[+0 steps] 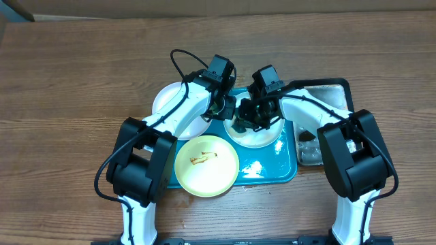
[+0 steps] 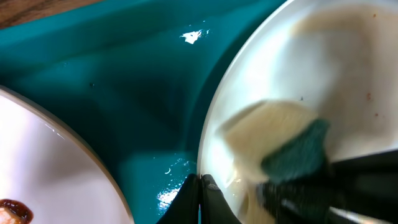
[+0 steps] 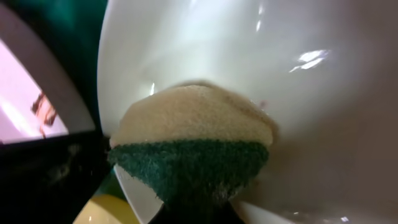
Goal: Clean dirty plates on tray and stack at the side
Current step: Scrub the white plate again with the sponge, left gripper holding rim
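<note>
1. The left gripper (image 2: 200,186) is clenching the rim of a white plate (image 2: 323,68), which is lying on the tray (image 2: 124,93) right at its fingertips.
2. The right gripper (image 1: 248,121) is grasping a sponge (image 3: 193,143), holding it against that plate just ahead.
3. A yellow-green plate (image 1: 206,165) is lying nearer the robot's base than both grippers.

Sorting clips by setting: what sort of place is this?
Probably a robot test bench staged for dishwashing, not a real kitchen: a wooden table, a teal tray, and a sponge pressed on a white plate.
</note>
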Available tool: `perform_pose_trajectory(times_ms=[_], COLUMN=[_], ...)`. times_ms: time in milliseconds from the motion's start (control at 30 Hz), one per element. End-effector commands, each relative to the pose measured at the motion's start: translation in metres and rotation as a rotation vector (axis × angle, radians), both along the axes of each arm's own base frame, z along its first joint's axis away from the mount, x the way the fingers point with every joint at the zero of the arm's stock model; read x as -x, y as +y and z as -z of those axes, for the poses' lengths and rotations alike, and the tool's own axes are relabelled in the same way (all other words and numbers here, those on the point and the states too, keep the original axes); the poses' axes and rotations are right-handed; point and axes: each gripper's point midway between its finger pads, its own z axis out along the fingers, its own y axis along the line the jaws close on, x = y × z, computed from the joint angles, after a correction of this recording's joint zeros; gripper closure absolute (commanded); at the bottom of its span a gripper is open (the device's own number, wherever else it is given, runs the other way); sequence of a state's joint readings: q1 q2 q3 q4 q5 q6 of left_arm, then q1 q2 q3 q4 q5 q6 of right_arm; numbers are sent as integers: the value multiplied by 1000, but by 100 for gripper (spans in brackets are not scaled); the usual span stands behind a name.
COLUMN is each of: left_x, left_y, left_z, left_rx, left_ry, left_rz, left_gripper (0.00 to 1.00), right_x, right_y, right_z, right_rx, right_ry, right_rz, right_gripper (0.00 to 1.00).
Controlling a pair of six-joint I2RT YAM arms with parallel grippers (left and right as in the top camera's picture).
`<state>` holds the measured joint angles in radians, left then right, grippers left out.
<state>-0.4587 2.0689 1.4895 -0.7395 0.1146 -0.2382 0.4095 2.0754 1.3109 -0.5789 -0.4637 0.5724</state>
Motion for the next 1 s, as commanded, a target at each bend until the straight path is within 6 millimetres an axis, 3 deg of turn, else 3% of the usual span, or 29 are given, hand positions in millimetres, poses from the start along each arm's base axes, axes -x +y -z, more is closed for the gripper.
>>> perform_pose_trajectory(times_ms=[0, 167, 533, 833, 967], left_x=[-1, 0, -1, -2, -2], left_y=[-4, -4, -4, -5, -5], left_z=[-8, -8, -8, -9, -9], left_rx=[-4, -5, -4, -1, -1], left_ry=[-17, -15, -18, -24, -24], left_rz=[0, 0, 0, 0, 0], left_gripper=[96, 96, 96, 96, 96], right_x=[11, 9, 25, 28, 31], right_y=[-60, -73, -131, -118, -97], right_z=[65, 67, 67, 68, 69], right_rx=[332, 399, 707, 653, 533], right_ry=[65, 57, 76, 36, 17], right_rz=[147, 199, 283, -30, -174], right_gripper=[96, 96, 96, 96, 96])
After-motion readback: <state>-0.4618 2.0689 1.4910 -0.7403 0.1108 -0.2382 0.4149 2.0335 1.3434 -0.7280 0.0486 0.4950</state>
